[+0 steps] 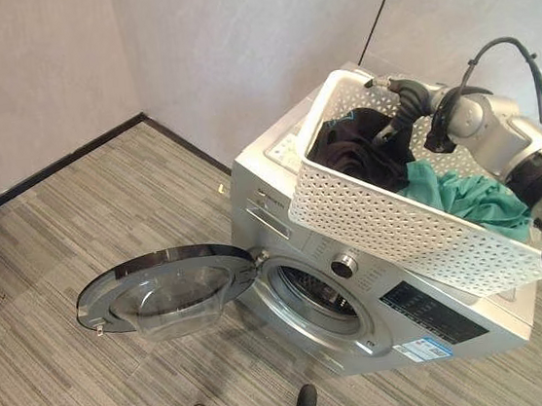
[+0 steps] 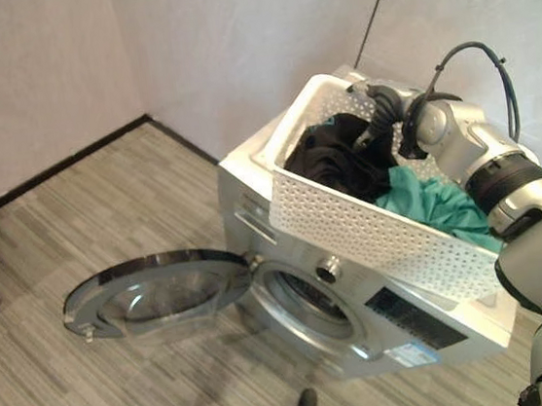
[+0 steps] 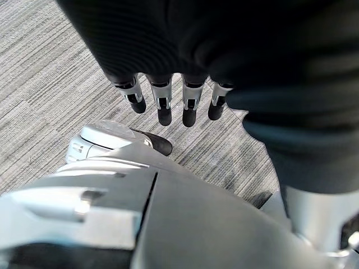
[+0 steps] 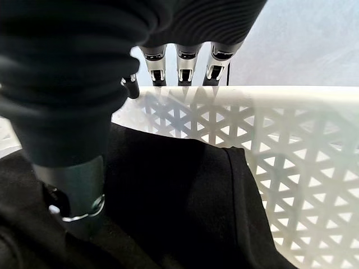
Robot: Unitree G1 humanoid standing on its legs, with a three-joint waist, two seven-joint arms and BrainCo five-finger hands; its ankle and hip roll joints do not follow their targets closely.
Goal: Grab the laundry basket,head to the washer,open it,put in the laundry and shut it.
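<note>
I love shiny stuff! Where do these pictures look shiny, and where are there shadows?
Left eye view: the open washer door has glass that catches pale glints, and a soft shadow lies on the floor beneath it. Right wrist view: the white basket wall is bright, while the black clothes inside stay very dark.

The right arm reached across above the laundry basket [image 1: 400, 218] to its far end, where the right hand [image 2: 383, 112] hovered over the rim, fingers [image 4: 184, 63] straight. The left hand [image 3: 174, 95] hung well away from the basket, fingers relaxed, holding nothing.
</note>
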